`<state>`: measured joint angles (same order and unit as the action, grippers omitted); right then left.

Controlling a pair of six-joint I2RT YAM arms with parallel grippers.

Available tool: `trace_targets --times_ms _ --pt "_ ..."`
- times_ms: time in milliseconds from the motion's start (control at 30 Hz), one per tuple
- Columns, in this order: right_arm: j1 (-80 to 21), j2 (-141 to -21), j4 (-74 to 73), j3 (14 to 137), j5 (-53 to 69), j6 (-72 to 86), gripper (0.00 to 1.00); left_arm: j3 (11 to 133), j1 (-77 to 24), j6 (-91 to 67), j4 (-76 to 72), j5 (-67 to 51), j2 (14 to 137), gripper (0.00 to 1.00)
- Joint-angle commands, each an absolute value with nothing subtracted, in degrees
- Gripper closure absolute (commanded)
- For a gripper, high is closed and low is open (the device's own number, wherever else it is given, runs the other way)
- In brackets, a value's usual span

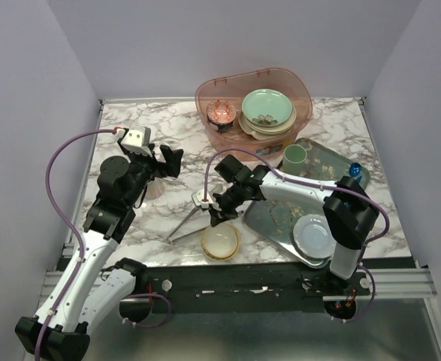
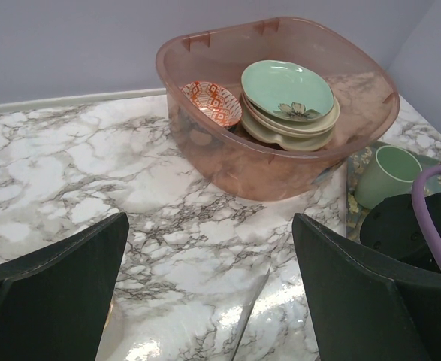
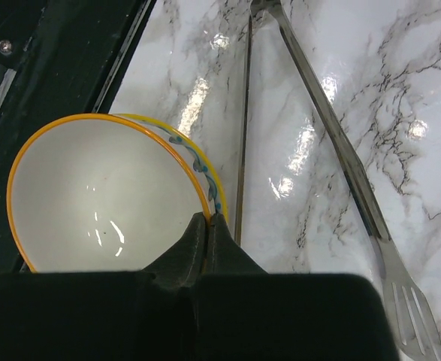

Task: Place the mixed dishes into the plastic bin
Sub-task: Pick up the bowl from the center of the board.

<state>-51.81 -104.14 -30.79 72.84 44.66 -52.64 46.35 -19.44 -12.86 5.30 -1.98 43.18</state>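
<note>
The pink plastic bin [image 1: 295,90] stands at the back centre. It holds a small red patterned bowl [image 1: 222,113] and a mint-green plate [image 1: 267,107] stacked on cream dishes. The bin also shows in the left wrist view [image 2: 280,169]. My right gripper [image 1: 222,219] is shut on the rim of an orange-rimmed white bowl [image 1: 220,242] near the table's front edge. The right wrist view shows this gripper [image 3: 209,222] pinching the bowl [image 3: 100,203]. My left gripper [image 1: 167,162] is open and empty over bare marble [image 2: 209,293], left of the bin.
Long metal tongs [image 1: 186,224] lie just left of the held bowl and also show in the right wrist view [image 3: 333,143]. A floral tray [image 1: 276,222] at the right carries a pale green mug [image 1: 294,158], a pale plate [image 1: 314,235] and a small blue object [image 1: 354,171].
</note>
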Motion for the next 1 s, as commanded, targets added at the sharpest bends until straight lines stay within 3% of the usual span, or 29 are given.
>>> trace_targets --times_ms 0,533,967 --pt "-52.29 -102.66 -33.83 75.5 46.14 -53.52 1.0 45.7 -18.9 -12.39 4.22 -1.49 42.63 0.01" --pt "-48.61 -97.12 -39.98 77.78 49.83 -54.23 1.0 45.7 -18.46 -13.54 3.96 -3.43 43.07 0.01" --pt "-36.58 -91.15 -45.18 80.95 57.04 -50.1 1.0 45.88 -17.93 -15.12 3.25 -6.85 43.15 0.01"
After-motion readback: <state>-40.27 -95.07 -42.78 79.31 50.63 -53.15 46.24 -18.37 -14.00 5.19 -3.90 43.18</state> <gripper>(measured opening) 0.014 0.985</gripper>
